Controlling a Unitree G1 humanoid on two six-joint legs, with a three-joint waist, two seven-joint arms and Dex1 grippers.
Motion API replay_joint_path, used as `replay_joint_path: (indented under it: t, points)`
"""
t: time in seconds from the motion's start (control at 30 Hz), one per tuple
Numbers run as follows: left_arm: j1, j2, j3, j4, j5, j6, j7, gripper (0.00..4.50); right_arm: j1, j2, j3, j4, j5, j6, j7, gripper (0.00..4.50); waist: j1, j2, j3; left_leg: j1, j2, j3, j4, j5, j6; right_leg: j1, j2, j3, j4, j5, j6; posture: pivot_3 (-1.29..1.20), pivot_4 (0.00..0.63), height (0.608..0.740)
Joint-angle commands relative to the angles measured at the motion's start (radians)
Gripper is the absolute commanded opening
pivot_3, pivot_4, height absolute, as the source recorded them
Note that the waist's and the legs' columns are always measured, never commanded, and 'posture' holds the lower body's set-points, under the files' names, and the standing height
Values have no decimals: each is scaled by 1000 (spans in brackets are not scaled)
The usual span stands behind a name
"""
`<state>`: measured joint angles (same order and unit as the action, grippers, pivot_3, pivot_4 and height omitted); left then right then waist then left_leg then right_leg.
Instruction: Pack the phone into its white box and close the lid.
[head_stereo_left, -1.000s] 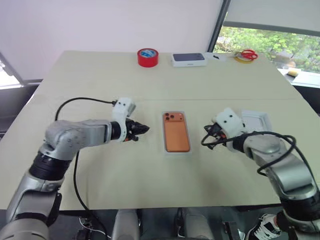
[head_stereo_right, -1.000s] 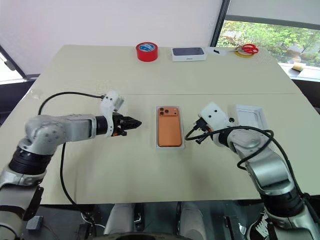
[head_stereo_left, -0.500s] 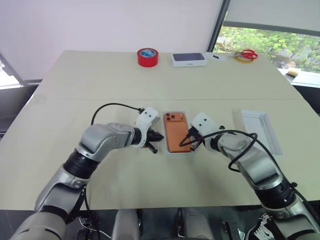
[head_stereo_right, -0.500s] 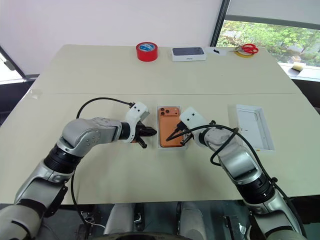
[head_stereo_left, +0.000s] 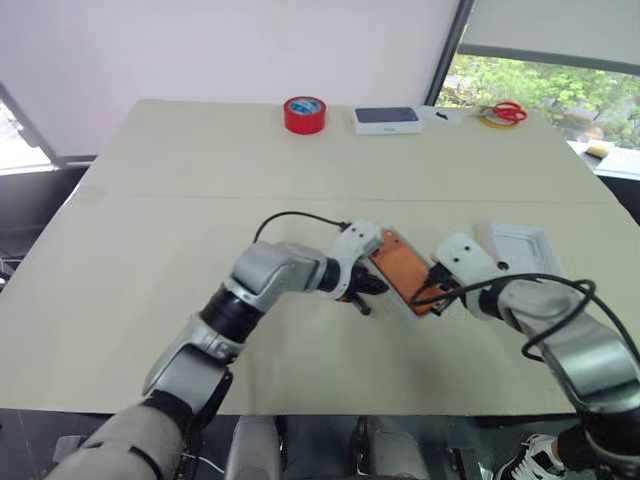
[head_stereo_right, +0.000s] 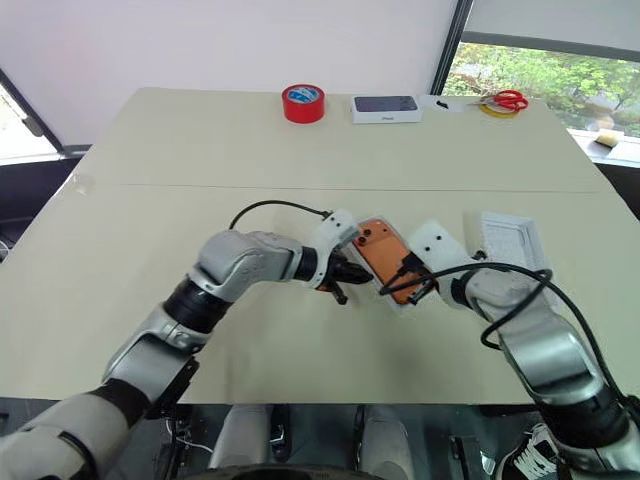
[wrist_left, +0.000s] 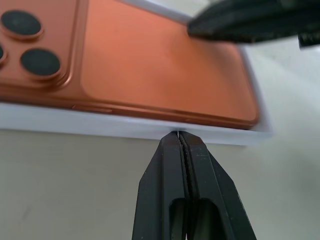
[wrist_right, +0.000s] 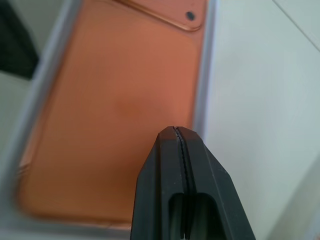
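Note:
The orange phone (head_stereo_left: 402, 272) lies back up in the white box (wrist_left: 100, 125), which sits askew on the table, lens end toward the far left. My left gripper (head_stereo_left: 375, 287) is shut, its tip against the box's long left rim. My right gripper (head_stereo_left: 432, 283) is shut too, its tip (wrist_right: 175, 131) over the phone's back near the right rim. In the left wrist view the right gripper's black fingers (wrist_left: 245, 22) show beyond the phone. The white lid (head_stereo_left: 520, 247) lies hollow side up just right of my right gripper, partly hidden by the arm.
At the table's far edge stand a red tape roll (head_stereo_left: 305, 114), a dark-blue-topped white box (head_stereo_left: 386, 119) and red-handled scissors (head_stereo_left: 503, 112) on a yellow ring. Cables loop from both wrists over the table.
Both grippers closed in on the box from either side. The box with the phone turned askew, its near end swinging right. The left arm swept far to the right.

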<state>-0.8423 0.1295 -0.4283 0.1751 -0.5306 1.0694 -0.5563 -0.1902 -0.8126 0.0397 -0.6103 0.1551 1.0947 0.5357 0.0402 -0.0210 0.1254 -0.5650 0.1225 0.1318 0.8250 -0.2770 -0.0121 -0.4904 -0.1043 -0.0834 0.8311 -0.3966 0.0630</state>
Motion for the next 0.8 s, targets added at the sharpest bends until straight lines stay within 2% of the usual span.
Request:
replay_joint_path:
  t: [0.03, 0.27, 0.4, 0.6, 0.8]
  points:
    - [-33, -51, 18, 46, 38, -50, -15, 44, 32, -9, -32, -14, -1, -11, -6, 0, -1, 0, 0, 0, 0, 0, 0, 0, 0, 0, 0, 0, 0, 0, 0, 0, 150, 637]
    - [-22, -58, 44, 67, 79, -46, -49, 44, -14, -9, -124, -10, 20, -36, -4, 0, -2, 1, 0, 0, 0, 0, 0, 0, 1, 0, 0, 0, -1, 0, 0, 0, 150, 637]
    - [-11, -48, 58, 56, 93, -38, -56, 44, -78, -18, -145, 73, 11, -65, -11, 0, -3, 1, 1, 0, 0, 0, 0, 0, 1, 0, 0, 0, -1, 0, 0, 0, 150, 637]
    - [-3, -56, 76, 64, 118, -44, -47, 44, -104, -15, -45, 288, -54, -202, -9, 0, -2, 1, 1, 0, 0, 0, 0, 0, 1, 0, 0, 0, -1, 0, 0, 0, 150, 637]
    - [-8, -65, 89, 82, 149, -58, -37, 44, -75, -1, -10, 308, -28, -240, 41, 0, -3, 2, 1, 0, 0, 0, 0, 1, -1, 0, 0, 0, 0, 0, 1, 0, 150, 637]
